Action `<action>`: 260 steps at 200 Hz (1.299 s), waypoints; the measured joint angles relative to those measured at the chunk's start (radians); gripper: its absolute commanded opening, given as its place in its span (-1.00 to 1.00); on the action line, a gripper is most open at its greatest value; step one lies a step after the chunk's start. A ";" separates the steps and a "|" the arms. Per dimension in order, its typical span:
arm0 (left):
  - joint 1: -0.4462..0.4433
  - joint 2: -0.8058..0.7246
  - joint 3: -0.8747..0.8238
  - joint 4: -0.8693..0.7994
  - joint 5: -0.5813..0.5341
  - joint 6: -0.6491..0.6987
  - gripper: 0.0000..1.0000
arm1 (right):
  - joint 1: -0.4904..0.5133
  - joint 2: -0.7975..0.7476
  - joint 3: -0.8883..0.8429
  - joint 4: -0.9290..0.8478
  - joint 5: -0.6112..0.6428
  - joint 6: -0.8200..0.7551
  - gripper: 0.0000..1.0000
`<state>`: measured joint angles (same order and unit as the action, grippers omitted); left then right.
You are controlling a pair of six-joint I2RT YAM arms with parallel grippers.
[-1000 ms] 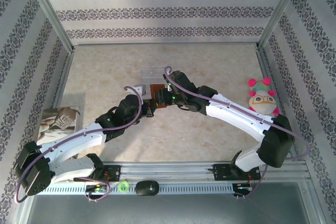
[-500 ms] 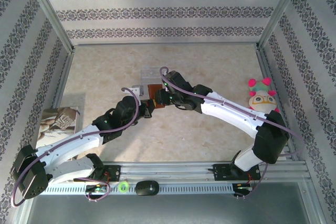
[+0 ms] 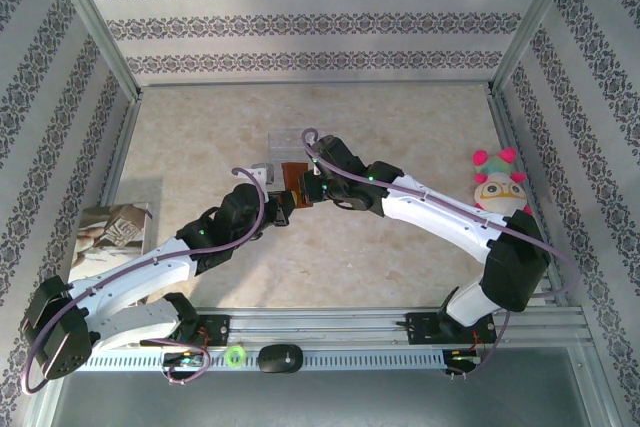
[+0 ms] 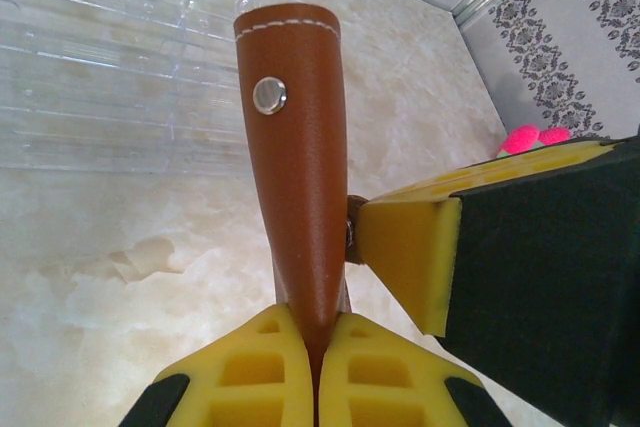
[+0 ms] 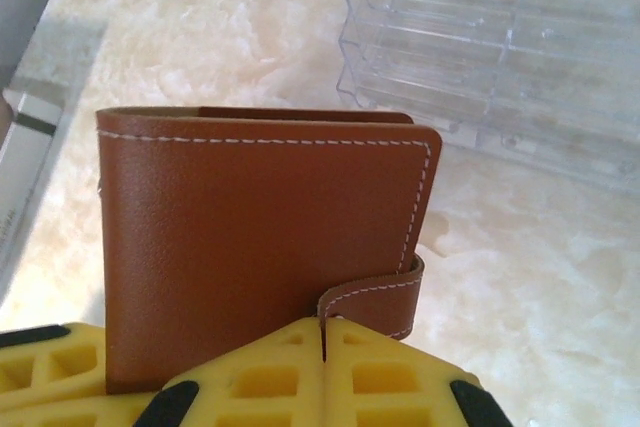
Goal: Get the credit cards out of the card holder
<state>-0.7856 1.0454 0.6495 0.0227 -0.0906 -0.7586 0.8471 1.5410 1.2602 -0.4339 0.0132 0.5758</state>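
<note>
The card holder (image 3: 294, 175) is a closed brown leather wallet, held upright off the table between the two arms. In the left wrist view I see the card holder (image 4: 300, 167) edge-on, its metal snap (image 4: 267, 95) facing me, and my left gripper (image 4: 315, 332) is shut on its lower edge. In the right wrist view the card holder (image 5: 260, 237) shows its flat face, and my right gripper (image 5: 323, 332) is shut on the snap tab (image 5: 375, 297) at its lower right corner. The credit cards are hidden inside the closed wallet.
A clear ridged plastic tray (image 3: 290, 139) lies on the table just behind the wallet. A plush toy (image 3: 500, 187) sits at the right wall and a printed booklet (image 3: 110, 232) at the left wall. Metal-framed patterned walls enclose the marbled table (image 3: 400, 117).
My right gripper has moved slightly left to the wallet and closed its fingers on the snap tab. The left gripper has kept its hold on the wallet.
</note>
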 measured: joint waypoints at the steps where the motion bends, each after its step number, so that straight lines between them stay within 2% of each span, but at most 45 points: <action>1: 0.000 0.000 0.000 0.000 0.000 0.000 -1.00 | 0.000 0.000 0.000 0.000 0.000 -0.001 -1.00; 62: -0.001 0.000 -0.019 0.014 0.019 0.000 -1.00 | -0.006 -0.048 -0.089 0.057 0.011 -0.008 -1.00; 88: -0.001 -0.013 -0.019 0.029 0.024 0.000 -1.00 | -0.077 -0.067 -0.161 0.049 0.067 -0.007 -1.00; 116: -0.005 -0.018 -0.019 0.042 0.048 0.000 -1.00 | -0.118 -0.087 -0.212 0.050 0.070 -0.007 -1.00; 146: 0.001 -0.032 -0.037 0.058 0.065 0.000 -1.00 | -0.174 -0.198 -0.306 0.129 -0.013 -0.026 -0.04; 163: 0.015 -0.049 -0.057 0.076 0.081 0.000 -1.00 | -0.240 -0.292 -0.387 0.212 -0.097 -0.032 0.23; 183: 0.037 -0.071 -0.091 0.112 0.111 -0.001 -1.00 | -0.316 -0.387 -0.490 0.356 -0.229 -0.006 0.36; 203: 0.055 -0.084 -0.120 0.150 0.143 -0.005 -1.00 | -0.354 -0.414 -0.558 0.489 -0.357 0.038 0.54; 231: 0.062 -0.105 -0.142 0.199 0.177 -0.005 -1.00 | -0.342 -0.382 -0.577 0.616 -0.499 0.084 0.60; 260: 0.071 -0.126 -0.175 0.301 0.221 -0.010 -1.00 | -0.293 -0.336 -0.574 0.676 -0.559 0.094 0.65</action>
<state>-0.7143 0.9199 0.4744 0.3241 0.1307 -0.7685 0.5545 1.2045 0.6865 0.2420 -0.5461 0.6697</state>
